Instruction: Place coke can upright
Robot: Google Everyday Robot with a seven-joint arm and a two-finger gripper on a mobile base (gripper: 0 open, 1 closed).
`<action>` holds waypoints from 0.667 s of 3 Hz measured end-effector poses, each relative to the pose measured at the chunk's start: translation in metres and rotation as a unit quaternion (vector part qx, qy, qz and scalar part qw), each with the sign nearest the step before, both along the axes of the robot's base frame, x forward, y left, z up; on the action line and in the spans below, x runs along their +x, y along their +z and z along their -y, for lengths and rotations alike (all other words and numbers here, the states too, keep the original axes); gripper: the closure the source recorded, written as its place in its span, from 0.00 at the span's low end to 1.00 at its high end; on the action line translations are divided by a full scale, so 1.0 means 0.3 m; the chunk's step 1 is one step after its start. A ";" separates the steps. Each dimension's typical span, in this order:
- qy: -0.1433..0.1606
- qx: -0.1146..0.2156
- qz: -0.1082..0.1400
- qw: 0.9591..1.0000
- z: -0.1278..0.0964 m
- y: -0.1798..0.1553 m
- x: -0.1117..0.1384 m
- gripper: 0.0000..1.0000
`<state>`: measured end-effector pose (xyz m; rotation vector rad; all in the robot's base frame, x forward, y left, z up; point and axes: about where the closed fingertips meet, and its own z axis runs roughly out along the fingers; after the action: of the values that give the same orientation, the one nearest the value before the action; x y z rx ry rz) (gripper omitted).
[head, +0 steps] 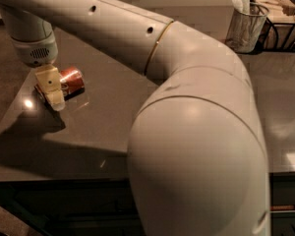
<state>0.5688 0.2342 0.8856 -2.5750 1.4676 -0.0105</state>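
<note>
Low down, the gripper (pixel 54 95) overlaps the sideways-lying coke can (pixel 73 79).
</note>
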 end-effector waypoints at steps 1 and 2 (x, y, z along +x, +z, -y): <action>0.010 -0.016 0.016 1.000 -0.016 -0.024 0.034 0.00; 0.021 -0.036 0.022 0.999 -0.014 -0.062 0.049 0.00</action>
<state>0.5834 0.2383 0.8669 -2.6431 1.4218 -0.1160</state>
